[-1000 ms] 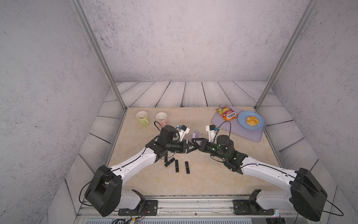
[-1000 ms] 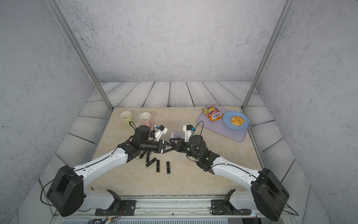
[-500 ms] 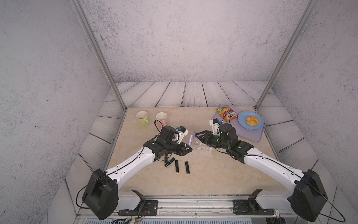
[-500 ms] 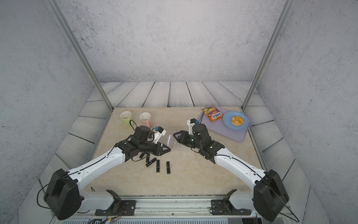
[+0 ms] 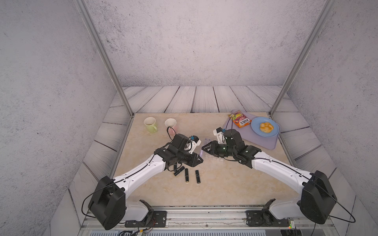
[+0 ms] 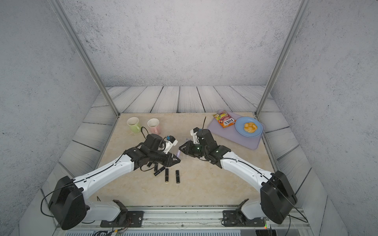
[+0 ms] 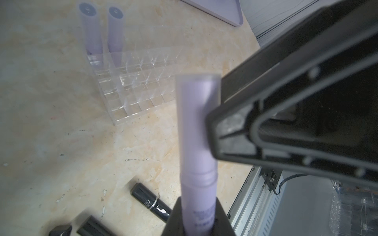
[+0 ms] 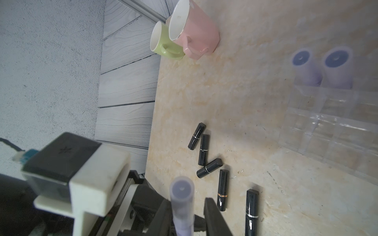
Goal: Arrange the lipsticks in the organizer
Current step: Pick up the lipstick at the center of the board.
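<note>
My left gripper [image 5: 198, 160] is clamped on the base of a lilac lipstick [image 5: 201, 152], roughly upright so it drops straight into a cell. My right gripper [image 5: 205, 147] is close against it, likely steadying; can't tell its width. Organizer [image 5: 213, 161] sits frame centre, two lilac lipsticks [image 7: 92, 30] standing in corner cells. The black lipsticks [image 5: 186, 175] lie lower centre, untouched.

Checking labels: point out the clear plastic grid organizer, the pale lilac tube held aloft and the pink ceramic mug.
clear plastic grid organizer [image 7: 143, 90], left wrist view, on empty middle cells.
pale lilac tube held aloft [image 7: 192, 126], left wrist view, mid-barrel.
pink ceramic mug [image 8: 196, 30], right wrist view, on its side wall.
</note>
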### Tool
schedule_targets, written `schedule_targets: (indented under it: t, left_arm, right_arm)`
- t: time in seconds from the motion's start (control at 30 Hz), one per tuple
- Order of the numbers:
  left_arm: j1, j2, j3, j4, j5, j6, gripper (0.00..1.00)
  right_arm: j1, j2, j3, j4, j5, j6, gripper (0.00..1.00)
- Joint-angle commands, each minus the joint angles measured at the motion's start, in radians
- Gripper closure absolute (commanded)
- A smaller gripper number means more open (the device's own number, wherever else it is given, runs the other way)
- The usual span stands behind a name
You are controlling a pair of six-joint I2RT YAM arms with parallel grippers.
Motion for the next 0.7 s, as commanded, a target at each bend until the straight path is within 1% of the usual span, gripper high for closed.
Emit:
schedule_targets:
  t: [0.0, 0.1, 0.23, 0.3, 0.37, 0.43, 0.47, 0.67]
  left_arm:
    - [-0.023, 0.012, 0.038, -0.015, 0.009, 0.043, 1.00]
    - [-0.026, 0.012, 0.046, -0.022, 0.000, 0.047, 1.00]
    - [-0.026, 0.011, 0.053, -0.035, -0.030, 0.050, 1.00]
    - [-0.026, 0.011, 0.056, -0.044, -0.052, 0.052, 1.00]
    - [-0.025, 0.010, 0.057, -0.046, -0.070, 0.051, 1.00]
    - [-0.025, 0.009, 0.060, -0.047, -0.086, 0.050, 1.00]
    - [-0.024, 0.009, 0.063, -0.047, -0.099, 0.050, 1.00]
    - [-0.023, 0.003, 0.072, -0.054, -0.173, 0.046, 1.00]
  right_arm:
    - [0.006, 0.017, 0.017, -0.009, -0.010, 0.005, 0.70]
    - [0.006, 0.024, 0.014, -0.001, -0.017, 0.017, 0.71]
    - [0.005, 0.014, 0.003, -0.004, 0.003, 0.030, 0.82]
    - [0.004, 0.010, 0.003, -0.003, 0.005, 0.034, 0.85]
    - [0.004, 0.005, 0.011, -0.005, 0.006, 0.037, 0.81]
    - [0.004, 0.005, 0.018, -0.010, 0.004, 0.048, 0.72]
    - [0.003, 0.004, 0.021, -0.013, 0.001, 0.056, 0.70]
    - [-0.011, -0.005, 0.018, -0.030, 0.018, 0.109, 0.68]
